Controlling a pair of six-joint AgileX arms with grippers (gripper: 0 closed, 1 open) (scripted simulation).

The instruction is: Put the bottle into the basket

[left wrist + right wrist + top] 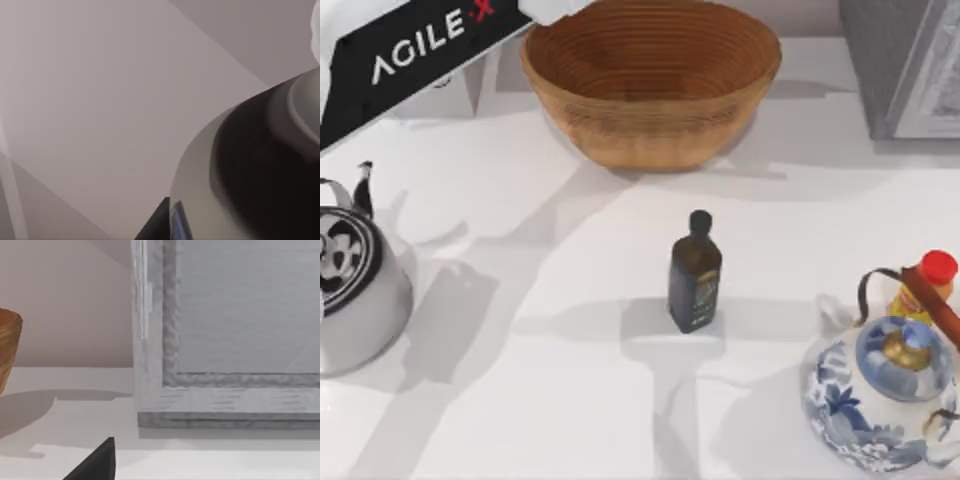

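The wicker basket stands at the back centre of the table, and its rim shows in the right wrist view. The bottle with the white cap is out of view in the top view. My left arm reaches across the back left corner, its end past the picture's edge. In the left wrist view a dark fingertip sits beside a large rounded grey-and-dark shape, very close; I cannot tell what it is. A dark fingertip of my right gripper hangs low over the table near a grey frame.
A slim dark bottle with a black cap stands mid-table. A metal kettle sits at the left edge. A blue-and-white teapot and a yellow bottle with a red cap are at the right. A grey framed box stands back right.
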